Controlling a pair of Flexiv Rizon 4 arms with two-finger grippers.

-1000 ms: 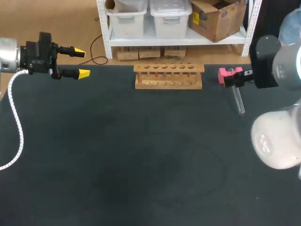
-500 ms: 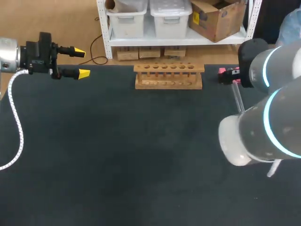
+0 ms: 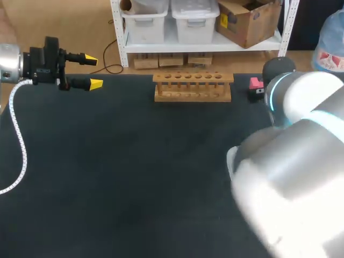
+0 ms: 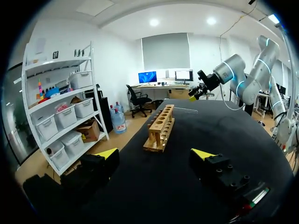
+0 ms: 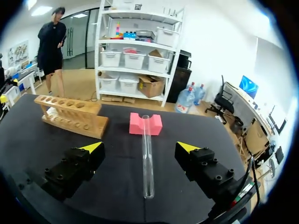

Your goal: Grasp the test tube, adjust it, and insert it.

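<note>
Right arm (image 3: 293,172) has swung in, now hiding the test tube (image 5: 147,158) from overhead.
Right gripper (image 5: 140,147) is spread wide, the tube not yet between its fingers, far end on the pink block (image 5: 145,123); left gripper (image 4: 156,153) unmoved, fingers apart.

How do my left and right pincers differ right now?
The left pincer hangs near the far left corner of the table, well away from the rack, nothing between its fingers. The right pincer is not yet around the test tube, whose far end rests on the pink block. Both are open.
</note>
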